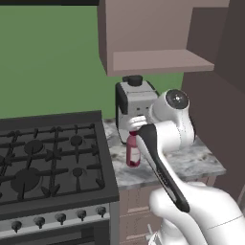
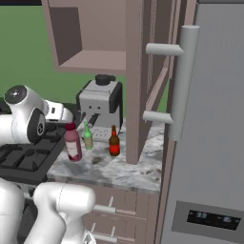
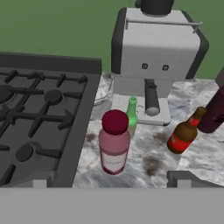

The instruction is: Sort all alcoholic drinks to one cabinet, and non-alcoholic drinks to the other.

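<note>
Jaws spread wide, holding nothing, aimed at pink bottle [image 3: 114, 144] dead ahead on counter [image 3: 192, 157]. Green bottle [image 3: 131, 112] behind at twelve, amber bottle [image 3: 184, 133] at three. Rigid, smooth, probably top-heavy; best gripped mid-body.

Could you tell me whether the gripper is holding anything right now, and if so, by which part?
Nothing is held. The gripper is open, and the pink bottle stands on the counter ahead of it, apart from its fingertips.

Pink bottle [image 3: 114, 144] upright, green bottle [image 3: 131, 114] just behind, amber bottle [image 3: 185, 131] apart — maroon bottle [image 3: 215, 109] beyond
</note>
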